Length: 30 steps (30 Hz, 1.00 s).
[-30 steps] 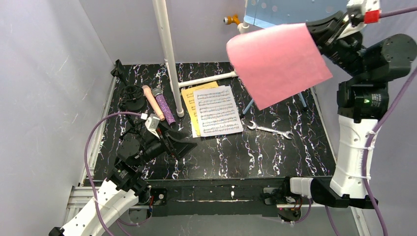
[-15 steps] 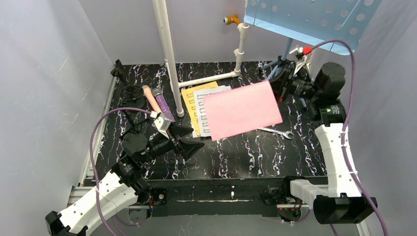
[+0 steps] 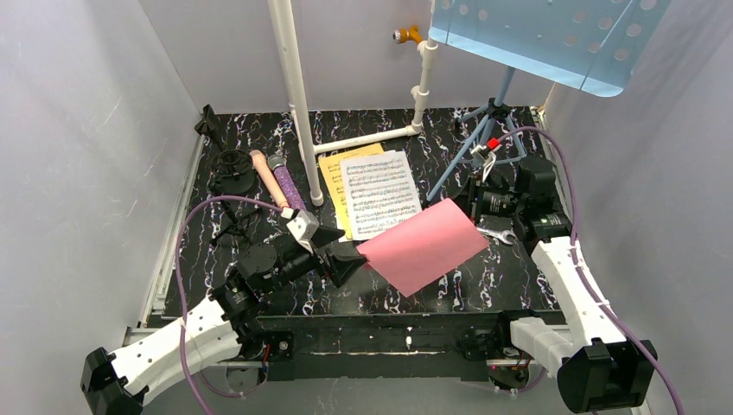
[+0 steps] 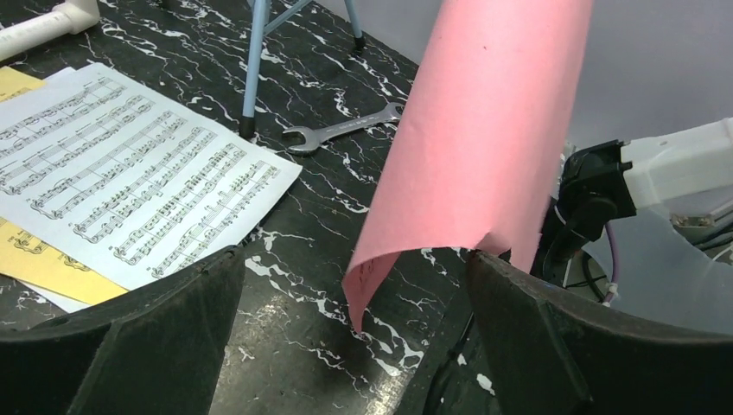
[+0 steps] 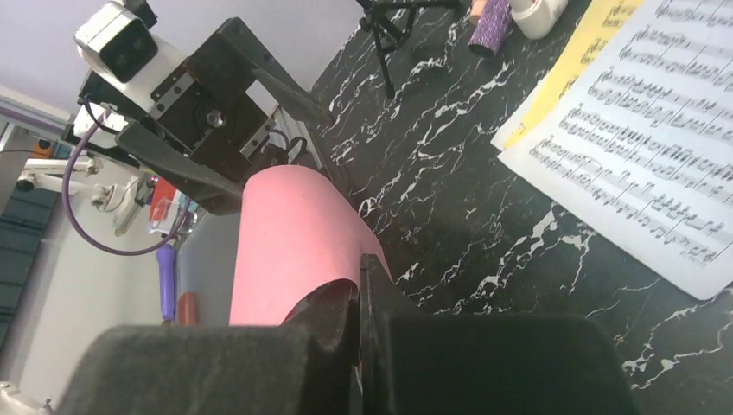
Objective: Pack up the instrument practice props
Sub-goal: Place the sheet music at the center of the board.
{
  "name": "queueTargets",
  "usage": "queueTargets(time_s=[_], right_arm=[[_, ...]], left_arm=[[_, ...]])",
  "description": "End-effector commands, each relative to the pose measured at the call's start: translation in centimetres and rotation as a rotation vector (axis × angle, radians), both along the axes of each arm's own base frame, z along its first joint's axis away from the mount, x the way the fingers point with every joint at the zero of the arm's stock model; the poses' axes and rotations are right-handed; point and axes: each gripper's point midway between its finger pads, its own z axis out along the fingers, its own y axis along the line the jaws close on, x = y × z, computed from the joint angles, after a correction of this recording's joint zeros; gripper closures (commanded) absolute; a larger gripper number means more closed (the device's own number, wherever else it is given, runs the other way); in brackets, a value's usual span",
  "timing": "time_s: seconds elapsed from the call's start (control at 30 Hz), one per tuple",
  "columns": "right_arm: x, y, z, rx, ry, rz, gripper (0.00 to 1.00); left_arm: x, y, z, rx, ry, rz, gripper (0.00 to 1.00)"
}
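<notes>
- Black, white-veined tabletop [image 3: 519, 277] fills the middle of the overhead view, boxed in by plain grey walls [image 3: 86, 130] at left, back and right.
- Right of centre we see the right gripper [image 3: 471, 206] pinched tight on one corner of a pink sheet [image 3: 422, 246], which hangs curled above the table.
- Lower left of centre, the left gripper [image 3: 353, 256] is spread wide and holds nothing. The sheet's far corner dips between its fingers [image 4: 156, 337], apparently untouched, though we cannot be sure.
- Sheet-music pages [image 3: 379, 192] lie flat just above the pink sheet. The peach microphone [image 3: 270, 179] and purple glitter microphone [image 3: 290, 186] lie side by side at upper left.
- A light-blue music rack [image 3: 544, 39] stands at upper right, with a wrench [image 4: 341, 131] by its legs. Bare tabletop runs along the bottom edge between the arms.
</notes>
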Motion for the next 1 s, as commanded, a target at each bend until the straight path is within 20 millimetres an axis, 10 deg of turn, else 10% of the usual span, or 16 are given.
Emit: queueTargets(time_s=[0.0,0.97], right_arm=[[-1.3,0.4,-0.5,0.023,0.018,0.051,0.99],[-0.8,1.2,-7.8,0.063,0.381,0.043,0.99]], left_arm=[[-0.7,-0.5,1.6,-0.047,-0.1,-0.052,0.02],[1.0,-1.4,2.5,-0.101,-0.019,0.05,0.02]])
